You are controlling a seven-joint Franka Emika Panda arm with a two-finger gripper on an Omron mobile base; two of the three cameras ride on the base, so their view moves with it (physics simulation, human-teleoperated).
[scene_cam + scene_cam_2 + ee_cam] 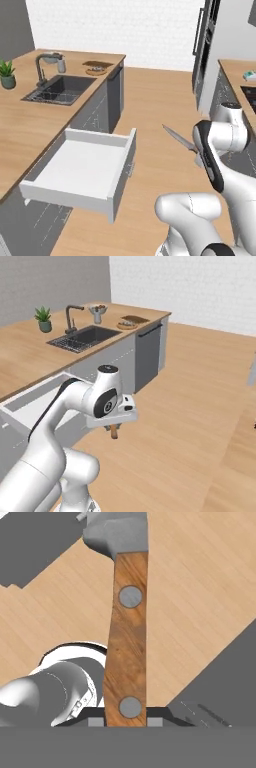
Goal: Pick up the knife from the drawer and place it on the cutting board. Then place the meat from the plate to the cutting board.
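The gripper [114, 428] is clamped on the knife [179, 140], held in mid-air over the wooden floor [150, 100], well clear of the counter edge. In the hand view the knife's brown handle runs straight up the middle, with two grey rivets. The blade points toward the drawer [82, 172], which stands pulled out from the counter [25, 120], its white box jutting into the walkway, with open floor between its corner and the arm. On the far end of the counter, beyond the sink [62, 90], the cutting board [133, 320] and plate [126, 326] lie side by side near the counter's corner.
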